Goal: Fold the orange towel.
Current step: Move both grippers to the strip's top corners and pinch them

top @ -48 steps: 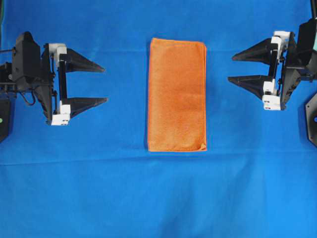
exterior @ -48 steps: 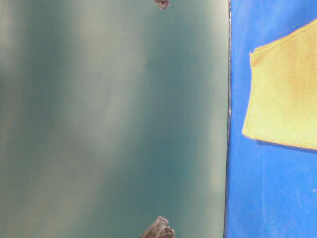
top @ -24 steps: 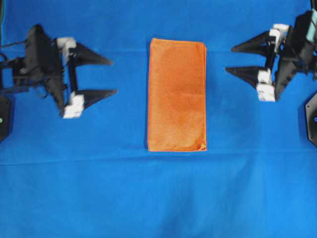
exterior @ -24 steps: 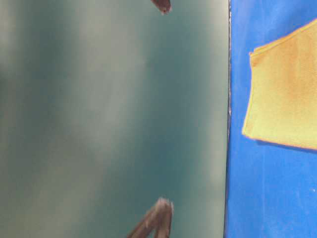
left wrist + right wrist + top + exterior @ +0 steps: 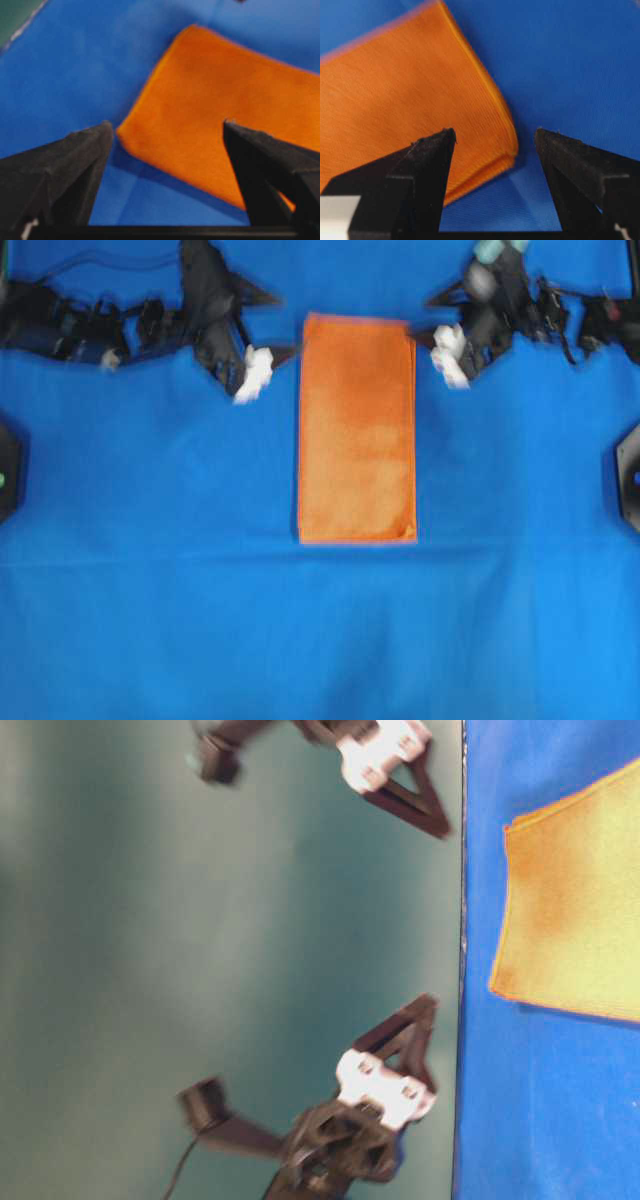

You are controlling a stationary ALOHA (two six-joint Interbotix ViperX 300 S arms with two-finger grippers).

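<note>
The orange towel lies flat on the blue cloth as a narrow folded rectangle, long side running near to far. My left gripper hovers open just off its far left corner. My right gripper hovers open just off its far right corner. In the left wrist view the towel has one corner lying between the wide-apart fingertips of the left gripper. The right wrist view shows the towel with its layered corner between the spread fingertips of the right gripper. Neither holds anything. The towel also shows in the table-level view.
The blue cloth covers the whole table. Dark mounts sit at the left edge and the right edge. A grey-green wall fills most of the table-level view.
Both arms have swung from the towel's sides toward the far end, ending at its two far corners. Their jaws stayed open. The towel has not moved.
</note>
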